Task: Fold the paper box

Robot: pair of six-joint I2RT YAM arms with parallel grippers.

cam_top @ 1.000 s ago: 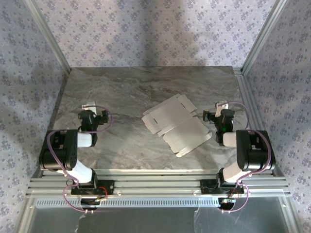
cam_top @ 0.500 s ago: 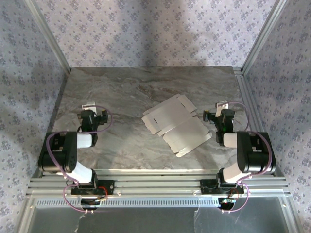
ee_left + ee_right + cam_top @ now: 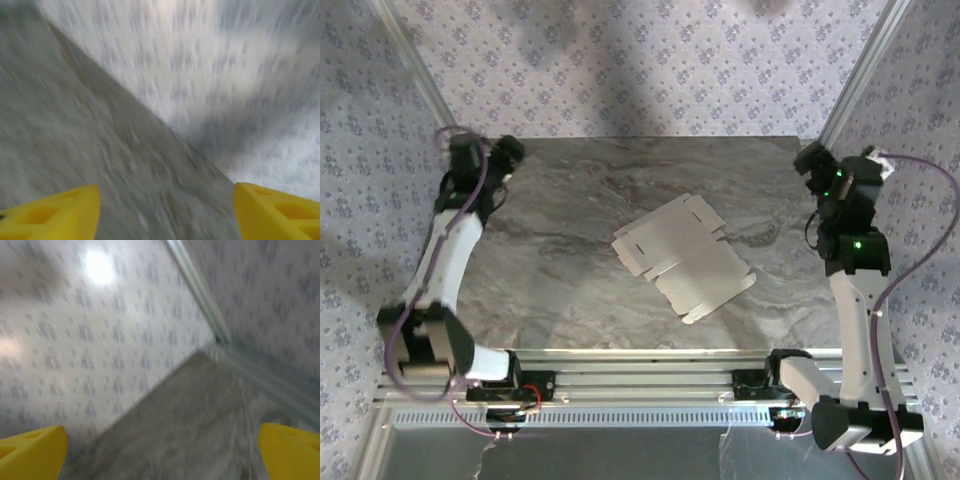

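Paper box (image 3: 680, 255) lies as a flat sheet with its flaps spread out, near the middle of the table (image 3: 550, 250) and well apart from both arms. The left gripper (image 3: 165, 212) is up by the far left corner, its yellow fingers (image 3: 60, 215) spread apart with nothing between them. The right gripper (image 3: 162, 452) is raised near the far right corner, its fingers (image 3: 290, 450) very wide, holding and touching nothing.

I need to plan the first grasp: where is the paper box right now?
In the top view the paper box lies flat on the marble table, just right of centre, clear of the left arm and the nearer right arm.
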